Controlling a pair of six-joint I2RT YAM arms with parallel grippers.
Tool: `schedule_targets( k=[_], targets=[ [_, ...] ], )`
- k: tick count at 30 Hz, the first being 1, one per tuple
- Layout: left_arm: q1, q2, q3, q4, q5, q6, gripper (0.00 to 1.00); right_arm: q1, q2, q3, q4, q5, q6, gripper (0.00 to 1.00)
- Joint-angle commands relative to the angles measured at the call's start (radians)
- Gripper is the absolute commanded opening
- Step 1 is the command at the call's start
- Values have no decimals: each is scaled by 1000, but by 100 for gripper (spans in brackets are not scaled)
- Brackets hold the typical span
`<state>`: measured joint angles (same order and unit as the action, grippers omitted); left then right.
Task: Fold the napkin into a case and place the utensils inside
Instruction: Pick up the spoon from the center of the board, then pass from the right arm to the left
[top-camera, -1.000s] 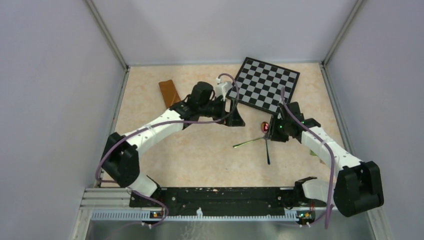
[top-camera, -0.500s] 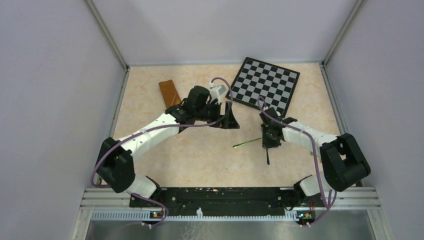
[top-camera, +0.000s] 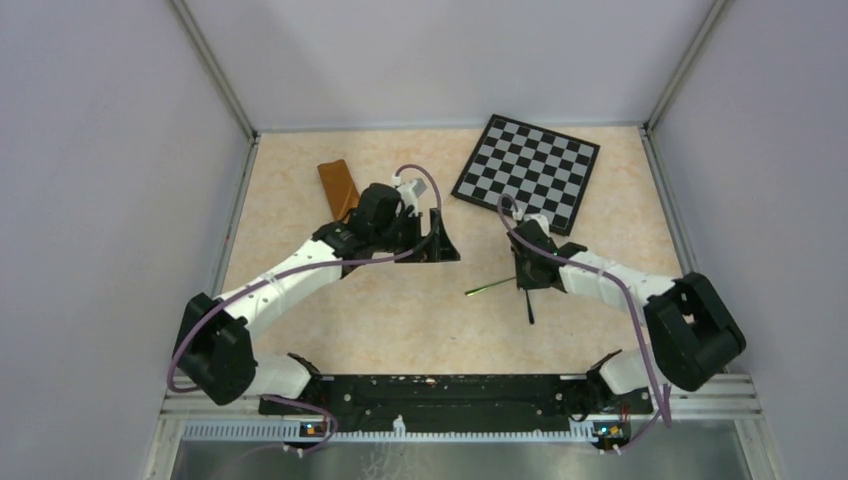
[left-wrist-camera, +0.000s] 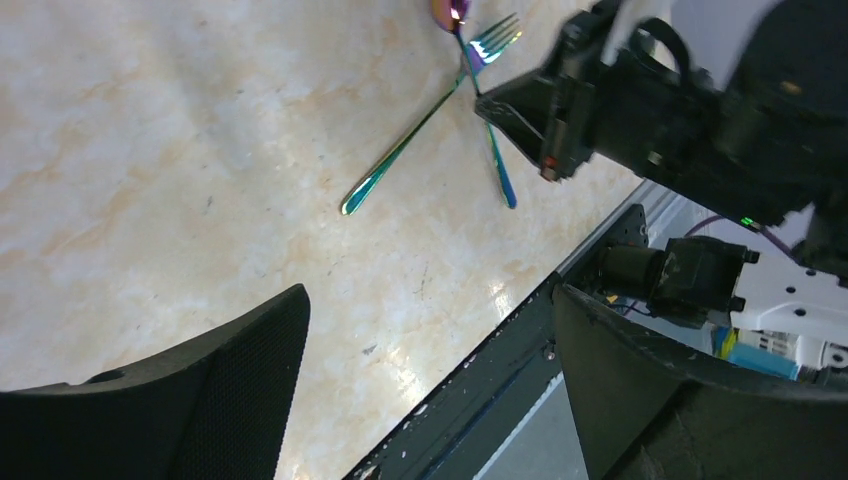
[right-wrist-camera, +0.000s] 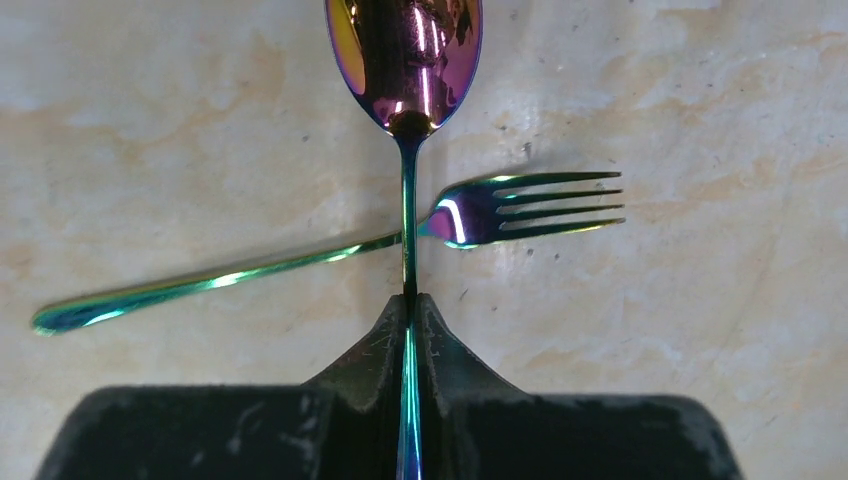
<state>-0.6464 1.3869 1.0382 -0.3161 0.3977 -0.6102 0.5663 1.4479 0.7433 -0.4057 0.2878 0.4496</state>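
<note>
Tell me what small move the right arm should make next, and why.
Probably lift the spoon straight up a little. The jaws of the right gripper are shut on its handle, and the fork lies crossed with that handle, so sliding sideways would likely drag the fork along. The case lies well off to the left.
</note>
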Motion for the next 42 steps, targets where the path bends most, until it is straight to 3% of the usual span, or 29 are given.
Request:
schedule_targets(
  k=[1,9,16,22,30,36,42],
  targets=[
    [41,-115,-84,90,-27,-103,95,40,-192,-26,77,-42,-46,0],
    [49,-18,-124,305,111,-188,95,68,-270,-62,250,-324,-34,0],
    [105,88,-116,449,83,-221,85,153,-251,1,291,-369,-16,0],
    [132,89,-77,452,69,-120,79,198,-219,26,328,-390,-20,0],
    [148,69,-66,335,42,-11,76,220,-180,52,374,-409,-16,0],
    [181,70,-76,343,86,12,62,244,-154,86,386,-413,-29,0],
    [238,25,-78,328,119,96,31,262,-121,123,389,-416,-48,0]
  ],
)
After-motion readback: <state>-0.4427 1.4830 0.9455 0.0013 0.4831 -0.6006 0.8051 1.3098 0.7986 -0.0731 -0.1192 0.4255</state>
